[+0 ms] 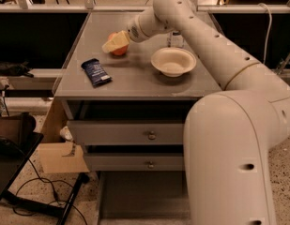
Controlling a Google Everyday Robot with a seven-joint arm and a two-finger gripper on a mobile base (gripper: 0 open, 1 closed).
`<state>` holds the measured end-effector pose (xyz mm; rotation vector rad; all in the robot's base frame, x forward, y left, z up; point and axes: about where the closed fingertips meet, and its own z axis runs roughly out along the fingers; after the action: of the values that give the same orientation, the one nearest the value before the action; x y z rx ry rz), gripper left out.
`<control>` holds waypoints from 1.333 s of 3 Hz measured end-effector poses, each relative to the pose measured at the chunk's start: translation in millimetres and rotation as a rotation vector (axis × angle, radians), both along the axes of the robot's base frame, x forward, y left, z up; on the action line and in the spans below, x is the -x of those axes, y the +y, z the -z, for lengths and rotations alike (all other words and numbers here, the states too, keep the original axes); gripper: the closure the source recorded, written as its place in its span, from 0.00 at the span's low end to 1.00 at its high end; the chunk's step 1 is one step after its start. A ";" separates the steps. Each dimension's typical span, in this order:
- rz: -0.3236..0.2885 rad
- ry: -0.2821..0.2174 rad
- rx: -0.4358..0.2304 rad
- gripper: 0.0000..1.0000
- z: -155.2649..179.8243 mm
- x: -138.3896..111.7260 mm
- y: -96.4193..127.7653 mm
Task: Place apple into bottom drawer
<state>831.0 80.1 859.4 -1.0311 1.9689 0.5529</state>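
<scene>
Low over the worktop (135,81), the gripper (115,42) covers most of the apple (120,52); whether the jaws pinch it, I cannot tell. Far below the jaws, the open bottom drawer (144,193) is cut off by the frame edge and the arm (215,46).

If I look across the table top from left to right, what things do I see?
blue packet → apple, with the gripper right at it, covering part of it → white bowl
</scene>
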 end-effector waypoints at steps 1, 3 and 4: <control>0.006 0.017 -0.014 0.26 11.4 -0.1 5.6; 0.006 0.017 -0.014 0.72 11.5 -0.1 5.8; 0.006 0.017 -0.014 0.96 11.5 -0.1 5.8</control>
<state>831.1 85.9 847.9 -1.0150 1.9802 0.5731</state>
